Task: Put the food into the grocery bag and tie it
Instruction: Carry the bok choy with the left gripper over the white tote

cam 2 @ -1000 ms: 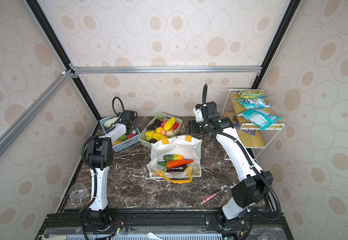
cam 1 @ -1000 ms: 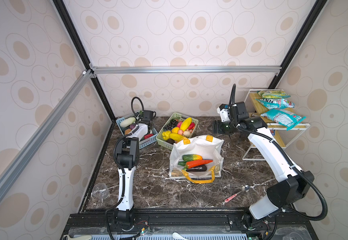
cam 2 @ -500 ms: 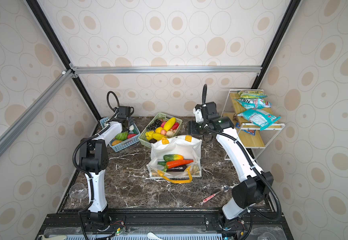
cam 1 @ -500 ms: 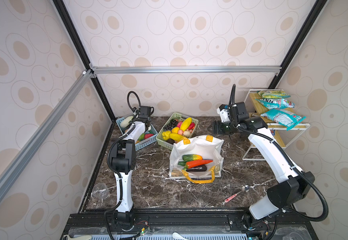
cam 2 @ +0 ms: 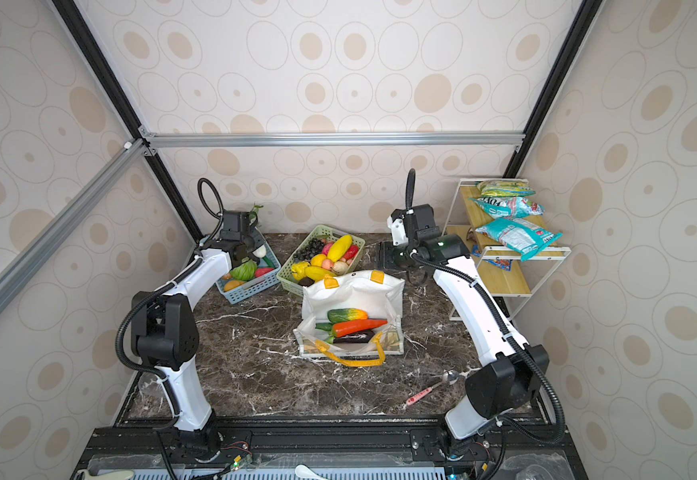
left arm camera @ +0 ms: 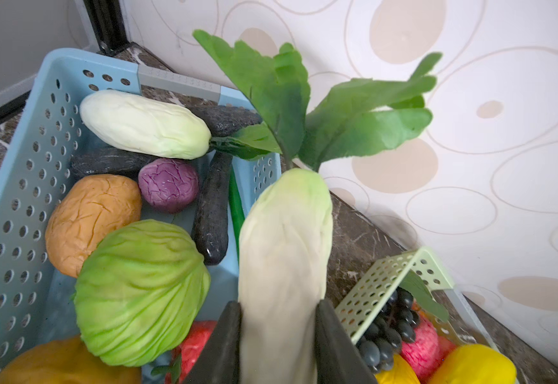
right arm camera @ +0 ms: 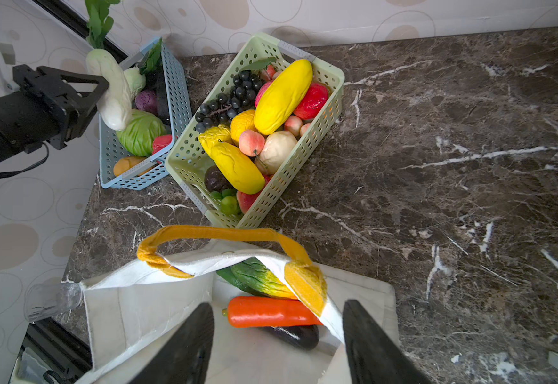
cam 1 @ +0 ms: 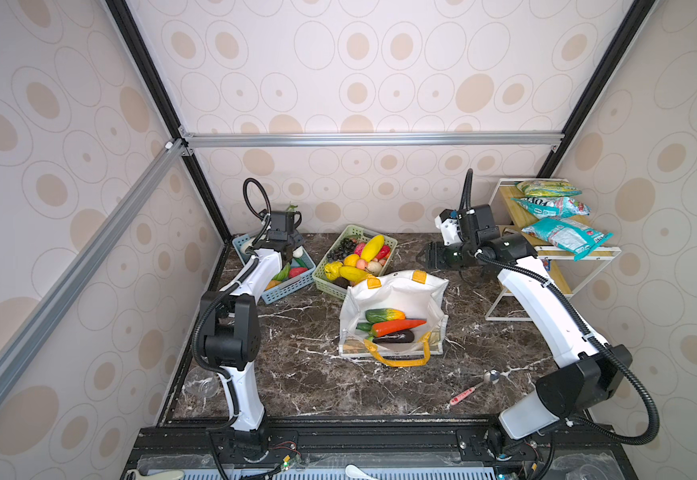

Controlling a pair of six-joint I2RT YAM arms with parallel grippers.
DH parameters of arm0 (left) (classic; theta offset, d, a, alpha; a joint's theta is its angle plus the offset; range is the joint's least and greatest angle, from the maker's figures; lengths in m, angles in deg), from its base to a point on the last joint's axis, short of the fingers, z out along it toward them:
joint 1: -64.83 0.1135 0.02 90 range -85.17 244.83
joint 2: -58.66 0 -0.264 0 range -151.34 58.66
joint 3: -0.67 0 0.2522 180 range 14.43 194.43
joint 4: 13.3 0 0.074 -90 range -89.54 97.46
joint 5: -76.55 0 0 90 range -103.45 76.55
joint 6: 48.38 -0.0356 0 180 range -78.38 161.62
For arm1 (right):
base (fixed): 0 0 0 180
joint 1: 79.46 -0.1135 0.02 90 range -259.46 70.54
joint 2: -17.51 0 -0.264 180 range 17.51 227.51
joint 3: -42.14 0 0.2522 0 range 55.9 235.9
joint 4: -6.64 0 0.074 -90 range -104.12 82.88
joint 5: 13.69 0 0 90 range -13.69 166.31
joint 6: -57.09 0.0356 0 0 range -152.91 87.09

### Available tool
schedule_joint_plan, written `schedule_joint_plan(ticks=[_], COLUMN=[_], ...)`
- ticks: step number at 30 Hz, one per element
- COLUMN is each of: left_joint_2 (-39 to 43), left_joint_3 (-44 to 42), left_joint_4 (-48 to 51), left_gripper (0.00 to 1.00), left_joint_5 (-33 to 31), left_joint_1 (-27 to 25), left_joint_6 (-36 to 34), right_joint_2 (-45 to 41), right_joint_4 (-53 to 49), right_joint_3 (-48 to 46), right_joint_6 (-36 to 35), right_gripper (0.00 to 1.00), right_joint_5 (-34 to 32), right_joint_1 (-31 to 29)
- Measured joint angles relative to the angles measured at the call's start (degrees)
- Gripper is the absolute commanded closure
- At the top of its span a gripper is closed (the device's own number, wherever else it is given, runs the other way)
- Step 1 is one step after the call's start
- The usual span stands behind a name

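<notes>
Over the table's back-left corner, left gripper [left arm camera: 277, 304] clamps white radish [left arm camera: 284, 239] mid-body, above blue basket [left arm camera: 11, 186]. Grocery bag [cam 1: 396, 291] mid-table; right gripper [right arm camera: 277, 307] wide, empty. Risk: leaves snag bag handle, radish slips.

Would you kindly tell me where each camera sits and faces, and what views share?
Top views: high in front, looking down over the table; left arm and right arm show.
Left wrist: looks along the left pincer, shut on the white radish, at the blue basket.
Right wrist: looking down past the open right pincer at the grocery bag.
Shared: both wrists see the radish and green basket.
</notes>
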Motion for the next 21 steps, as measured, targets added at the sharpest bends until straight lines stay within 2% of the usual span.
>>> schedule_joint_plan(ticks=[12,21], left_joint_2=[15.0,22.1], left_joint_3=[-13.6,-17.5], left_joint_4=[-6.0,-8.0], left_gripper=[0.64,0.63], left_joint_5=[8.3,13.9], left_joint_1=[-0.2,-2.4], left_joint_6=[0.1,0.2], right_joint_2=[-0.4,-1.6], right_joint_4=[0.3,0.5], right_joint_3=[-1.9,-3.4], right_joint_6=[0.4,0.4], right_gripper=[0.36,0.36], right_joint_5=[0.0,-0.5], right_joint_1=[-0.2,-0.2])
